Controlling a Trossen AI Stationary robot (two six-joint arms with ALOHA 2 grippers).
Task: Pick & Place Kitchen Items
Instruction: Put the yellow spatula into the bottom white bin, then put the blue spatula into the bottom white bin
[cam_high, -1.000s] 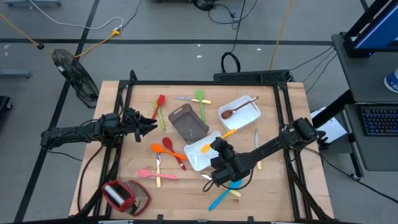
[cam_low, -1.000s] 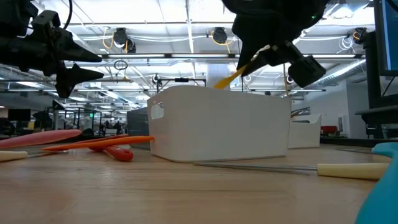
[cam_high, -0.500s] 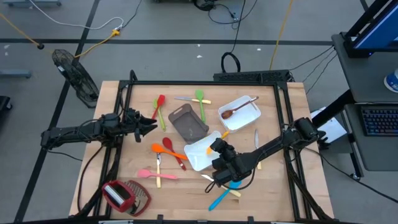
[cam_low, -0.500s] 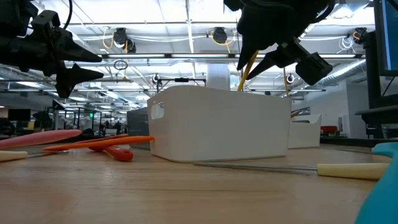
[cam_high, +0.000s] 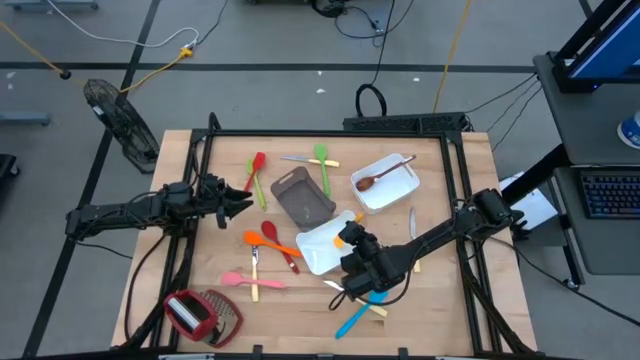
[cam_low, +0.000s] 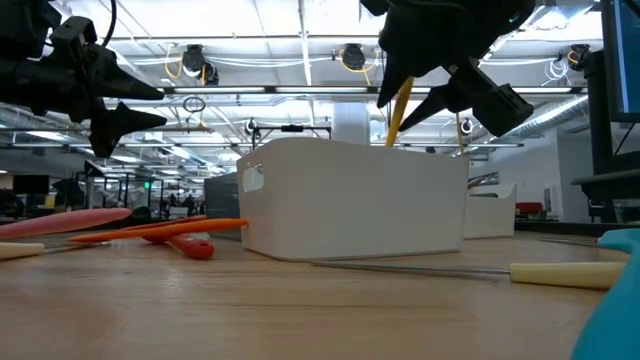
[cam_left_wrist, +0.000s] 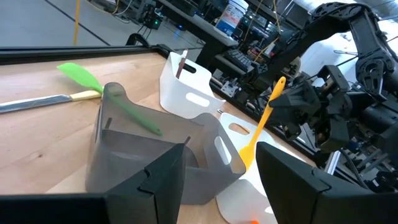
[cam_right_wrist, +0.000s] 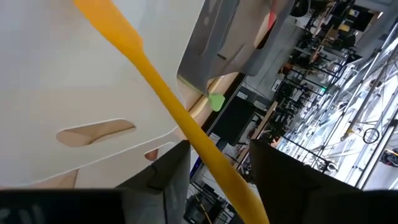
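A yellow spatula (cam_left_wrist: 264, 121) stands almost upright, its head (cam_left_wrist: 247, 152) down in the near white tray (cam_high: 318, 248). Its handle (cam_low: 397, 108) rises between the fingers of my right gripper (cam_high: 350, 238), which is open above the tray. At the table's left my left gripper (cam_high: 238, 200) hovers open, holding nothing. Other kitchen items lie on the table: a red spatula (cam_high: 256, 166), a green spatula (cam_high: 322, 160), orange and red spoons (cam_high: 265, 238), a pink one (cam_high: 240, 280), and a blue one (cam_high: 355, 315). My right gripper has a finger on either side of the yellow spatula's handle (cam_right_wrist: 214, 158), near its upper end, and comes at it slanting down from the table's right. The fingers are apart. I cannot tell whether either finger touches the handle.
A grey tray (cam_high: 303, 197) sits just behind the near white tray. A far white tray (cam_high: 390, 180) holds a brown wooden spoon. A red-and-mesh tool (cam_high: 200, 315) lies at the near left corner. A metal knife (cam_high: 412, 225) lies to the right of my right gripper.
My right gripper has opened while staying over the near white tray. The yellow spatula, at first slanted in the shut fingers, has tipped to nearly upright with its head down in the tray.
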